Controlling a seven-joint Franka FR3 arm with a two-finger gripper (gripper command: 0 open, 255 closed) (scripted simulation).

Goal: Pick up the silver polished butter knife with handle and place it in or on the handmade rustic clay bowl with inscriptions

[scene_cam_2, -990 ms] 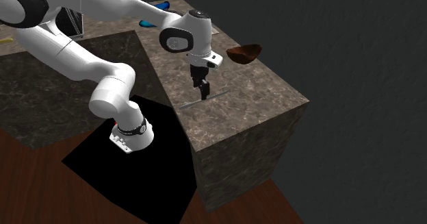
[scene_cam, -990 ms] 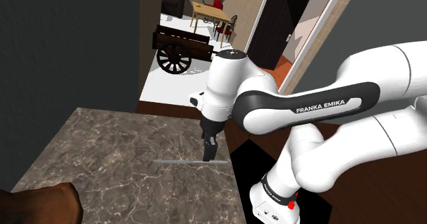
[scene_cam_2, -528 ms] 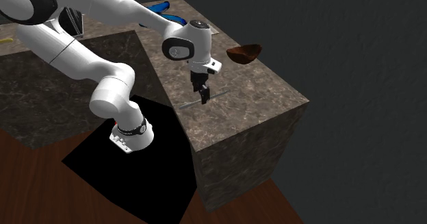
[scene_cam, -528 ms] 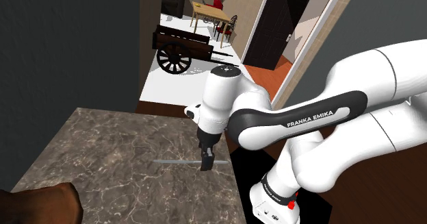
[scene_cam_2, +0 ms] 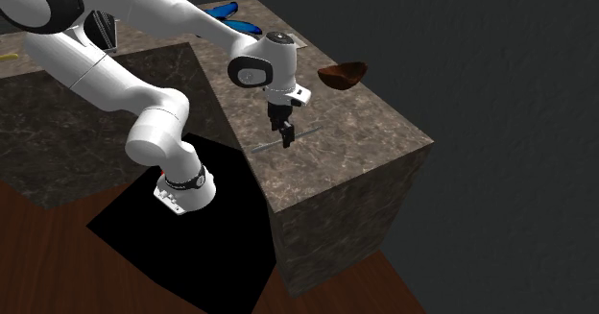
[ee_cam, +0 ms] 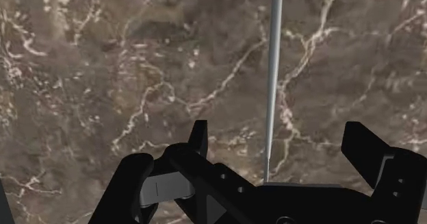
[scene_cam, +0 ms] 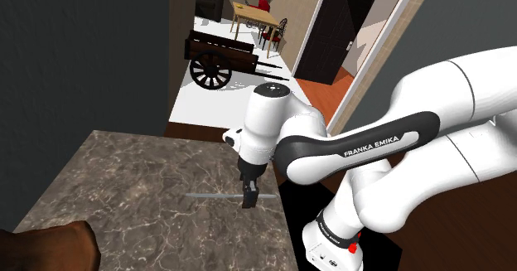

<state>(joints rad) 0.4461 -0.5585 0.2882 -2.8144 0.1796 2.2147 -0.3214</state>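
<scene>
Shoulder view: the arm (scene_cam: 364,145), lettered "FRANKA EMIKA" on its dark band, reaches down at frame centre. Its black jaws stand over the right end of the thin silver knife (scene_cam: 214,195), which lies flat on the marbled brown desk (scene_cam: 141,186). The brown bowl (scene_cam: 51,246) sits at lower left.

Second exterior view: the knife (scene_cam_2: 307,131) lies mid-desk under the jaws, with the bowl (scene_cam_2: 344,74) well apart, toward the upper right.

Wrist view: the jaws are spread, and the knife (ee_cam: 274,65) runs between them, touching neither.

- Dark brown counter (scene_cam: 149,186), pale-veined stone, block-shaped.
- Slim silver butter knife (scene_cam: 211,195), flat near one edge.
- Brown bowl (scene_cam_2: 343,73), at a corner.
- Far end: blue item (scene_cam_2: 230,12), perhaps resting there.
</scene>
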